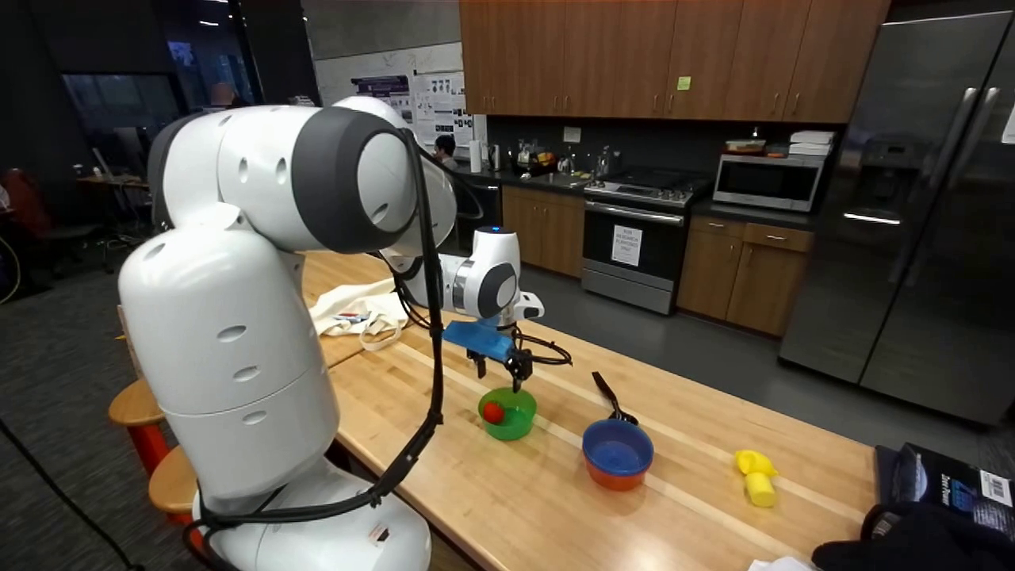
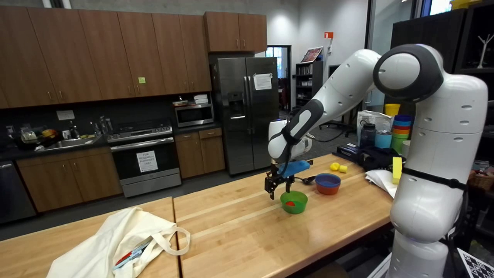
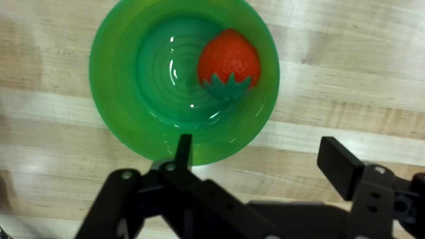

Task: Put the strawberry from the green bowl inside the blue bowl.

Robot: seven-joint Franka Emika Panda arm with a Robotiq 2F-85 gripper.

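- One sign [image 2: 147, 161] on the oven [image 2: 125, 166] says "FOR RESEARCH PURPOSES ONLY" lol
- strawberry [image 3: 229, 58] sits in the green bowl [image 3: 114, 76]; leafy cap [image 3: 227, 89] shows only in wrist view
- gripper [image 3: 256, 142] spread wide apart

Wooden table [image 1: 507, 492] is bearing green bowl [image 1: 520, 416], orange bowl [image 1: 615, 481], black utensil [image 1: 607, 391] lying adjacent, yellow object [image 1: 759, 482] lying apart.

one strawberry [image 3: 229, 57], three bowls [image 1: 618, 450] (two stacked), one claw [image 3: 257, 146]

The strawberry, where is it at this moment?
In the wrist view, the strawberry lies inside the green bowl, toward its right side. Both exterior views show that bowl left of the blue bowl.
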